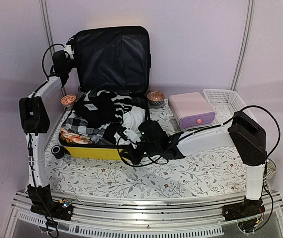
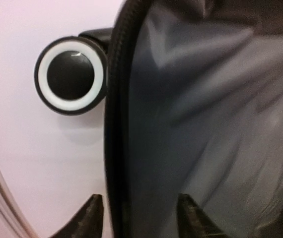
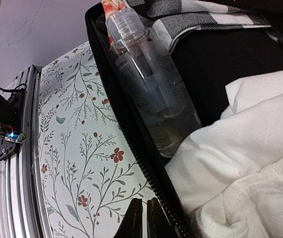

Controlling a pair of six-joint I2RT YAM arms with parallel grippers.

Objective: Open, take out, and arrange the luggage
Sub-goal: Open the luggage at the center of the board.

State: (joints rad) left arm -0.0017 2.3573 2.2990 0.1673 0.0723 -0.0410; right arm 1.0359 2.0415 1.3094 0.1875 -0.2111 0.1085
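Observation:
The luggage [image 1: 92, 151] lies open on the table, its yellow base packed with clothes. Its black-lined lid [image 1: 111, 59] stands upright against the back wall. My left gripper [image 1: 66, 52] is at the lid's upper left edge. In the left wrist view this gripper [image 2: 141, 218] is open, its jaws on either side of the lid's black zipper rim [image 2: 115, 124], below a black-and-white wheel [image 2: 71, 74]. My right gripper [image 1: 136, 151] hovers at the base's front right corner. In the right wrist view it [image 3: 144, 220] is shut and empty, just outside the zipper rim [image 3: 136, 144]. A clear bottle [image 3: 151, 89] and a white cloth [image 3: 241, 163] lie inside.
A pink and purple drawer box [image 1: 192, 110] and a white mesh basket [image 1: 224, 100] stand right of the suitcase. Small bowls sit at its back left [image 1: 68, 100] and back right [image 1: 156, 97]. A floral cloth [image 1: 181, 173] covers the table, with a metal rail [image 1: 131, 213] along the near edge.

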